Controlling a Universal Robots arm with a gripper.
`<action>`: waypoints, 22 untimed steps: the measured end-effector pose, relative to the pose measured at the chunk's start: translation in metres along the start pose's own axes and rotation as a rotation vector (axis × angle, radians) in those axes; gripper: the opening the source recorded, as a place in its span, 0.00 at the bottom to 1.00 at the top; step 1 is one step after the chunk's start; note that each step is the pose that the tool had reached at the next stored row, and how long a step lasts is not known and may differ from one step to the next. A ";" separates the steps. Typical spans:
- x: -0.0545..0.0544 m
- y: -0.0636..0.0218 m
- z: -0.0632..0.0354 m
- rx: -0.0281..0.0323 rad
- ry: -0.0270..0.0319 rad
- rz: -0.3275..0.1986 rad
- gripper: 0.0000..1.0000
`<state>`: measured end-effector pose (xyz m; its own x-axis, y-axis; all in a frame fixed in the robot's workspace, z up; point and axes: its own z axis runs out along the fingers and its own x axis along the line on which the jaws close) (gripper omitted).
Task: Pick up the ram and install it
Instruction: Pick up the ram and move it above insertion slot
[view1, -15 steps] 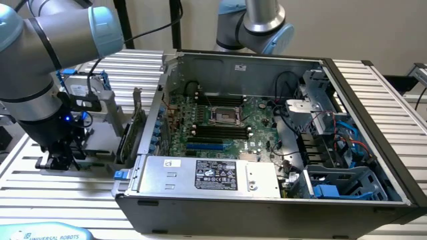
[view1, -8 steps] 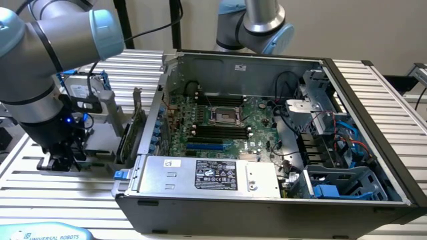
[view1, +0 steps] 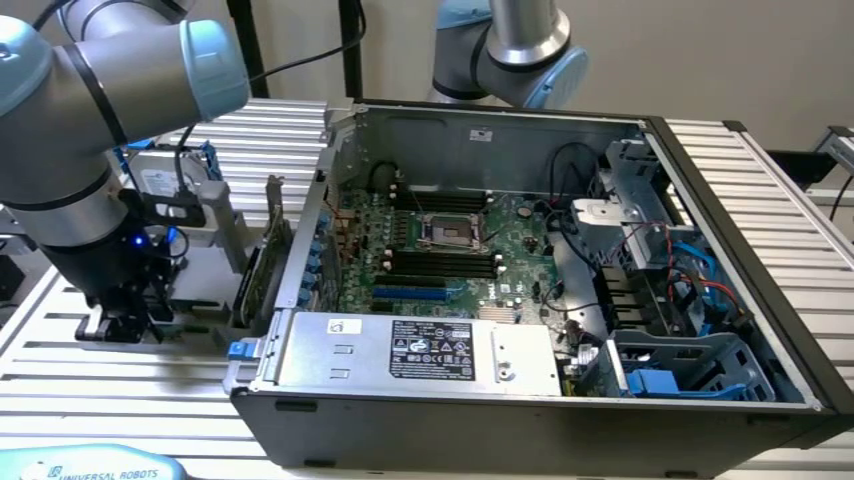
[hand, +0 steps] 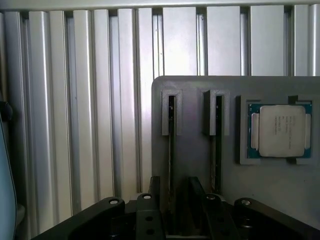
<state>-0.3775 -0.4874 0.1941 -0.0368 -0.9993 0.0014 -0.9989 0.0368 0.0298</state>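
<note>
So, your black two-fingered claw (hand: 175, 197) is about half open, holding nothing, and sits low over the grey plastic holder tray (hand: 192, 150) on the ribbed aluminium surface (hand: 90, 125). The ram (hand: 171, 150), a long narrow stick showing you just its thin dark top edge, stands on its long edge in one of the tray's two narrow slots. It sits in the gap between the fingers with space on both sides, untouched as far as I can tell.

I'd guess that's the whole point of the slot: it keeps the stick upright so its flat faces are there for the pads to close on. Its long axis runs along the slot, parallel to the ribs of the surface, and passes straight through the claw's gap.

A second stick (hand: 218, 145) stands in the neighbouring slot, same heading. A square silver-lidded processor chip (hand: 280, 131) lies flat in its own pocket beyond that. The open dark-grey computer case (view1: 561, 420) with its black memory slots (view1: 434, 262) is well apart, toward the exterior view's right.
</note>
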 end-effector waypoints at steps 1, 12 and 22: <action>0.000 -0.0001 0.0001 0.0001 -0.0001 0.000 0.36; -0.002 -0.0005 0.0000 0.0000 0.0000 0.000 0.27; 0.000 -0.0005 0.0000 0.0000 0.0000 0.000 0.13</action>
<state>-0.3770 -0.4871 0.1941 -0.0368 -0.9993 0.0014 -0.9989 0.0368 0.0297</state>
